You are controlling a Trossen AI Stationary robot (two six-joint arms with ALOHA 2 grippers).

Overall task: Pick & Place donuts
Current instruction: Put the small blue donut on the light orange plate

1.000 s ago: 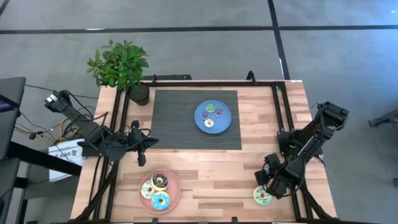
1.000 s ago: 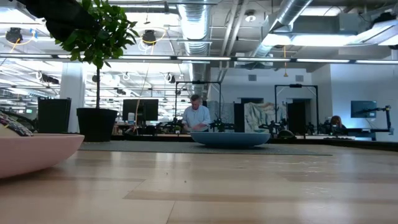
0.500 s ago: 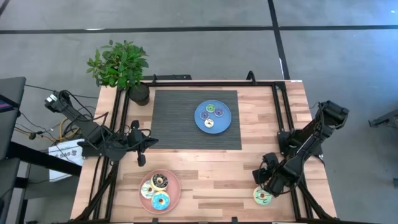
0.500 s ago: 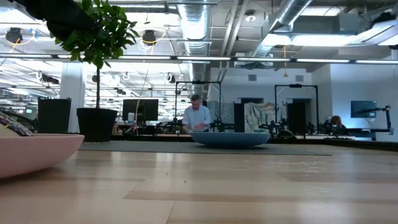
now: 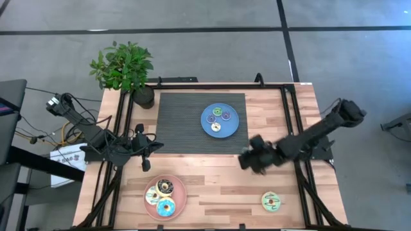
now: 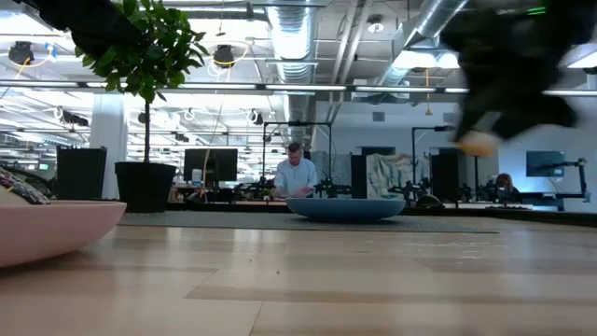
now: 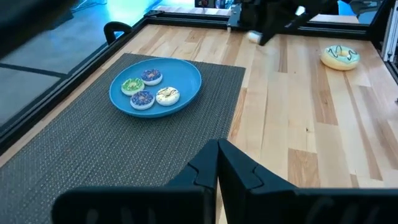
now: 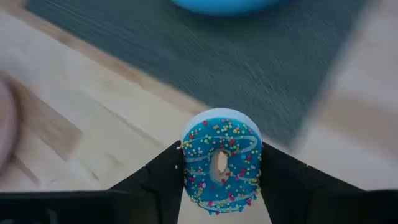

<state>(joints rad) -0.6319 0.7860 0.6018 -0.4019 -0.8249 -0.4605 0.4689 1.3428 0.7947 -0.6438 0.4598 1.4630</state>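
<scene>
My right gripper (image 5: pixel 252 160) hangs over the wood just in front of the dark mat, shut on a coin-small blue sprinkled donut (image 8: pixel 211 183). It shows blurred in the low view (image 6: pixel 480 135). A large green-iced donut (image 5: pixel 271 201) lies flat near the table's near right corner. The pink plate (image 5: pixel 180 186) near the front holds three large donuts. The blue plate (image 5: pixel 232 125) on the mat holds several small donuts. My left gripper (image 7: pixel 217 158) waits shut at the table's left edge (image 5: pixel 146 160). My right gripper pinches the small blue donut between its two fingers (image 8: pixel 163 174), one on each opposite side of the rim (image 8: pixel 188 163). The donut hangs slightly tilted with its iced face toward the wrist camera. It is lifted clear of the table.
A potted plant (image 5: pixel 125 69) stands at the far left corner beside the dark mat (image 5: pixel 176 128). Black frame rails run along the table's left and right edges. Bare wood lies between the pink plate and the green donut. A person sits far back in the room (image 6: pixel 297 175).
My right gripper has swung from beside the green donut near the right front corner toward the table's left and far side. It has risen and now shows in the low view. The green donut has stayed where it was.
</scene>
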